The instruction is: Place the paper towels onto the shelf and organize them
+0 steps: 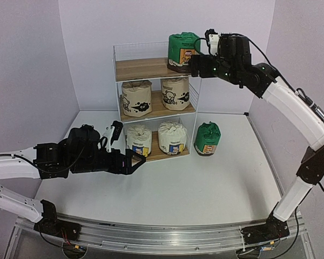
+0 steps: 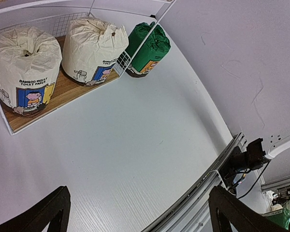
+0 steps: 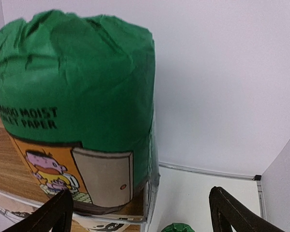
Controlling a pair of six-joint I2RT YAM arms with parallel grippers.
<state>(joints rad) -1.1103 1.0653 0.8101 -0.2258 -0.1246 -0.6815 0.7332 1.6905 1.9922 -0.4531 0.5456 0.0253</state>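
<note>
The shelf (image 1: 140, 69) stands at the far side of the tabletop (image 1: 178, 194), close to the back wall. A green roll (image 1: 182, 49) sits upright at the right end of the shelf's top board, its base close to the board's front right corner and the wire frame. Left of it the top board shows bare wood to the shelf's left edge.

The right gripper (image 1: 193, 66) hangs just right of the shelf at top-board height, beside that green roll. Its fingers are spread wide; in the right wrist view the left finger (image 3: 58, 212) overlaps the roll's lower edge and the other stands out past the shelf's side, so the roll is not clamped.

Two beige rolls (image 1: 136, 98) (image 1: 175, 93) fill the shelf's middle board side by side. Two white rolls (image 1: 139, 139) (image 1: 171, 137) stand on the bottom board near its front edge, with a small gap between them.

The second green roll (image 1: 207, 138) stands on the tabletop just outside the shelf's right mesh side, near its front right post.

The left gripper (image 1: 136, 163) hovers low in front of the shelf's left front corner, fingers apart and holding nothing. In front of the shelf, bare tabletop runs to the metal rail at the near edge.
</note>
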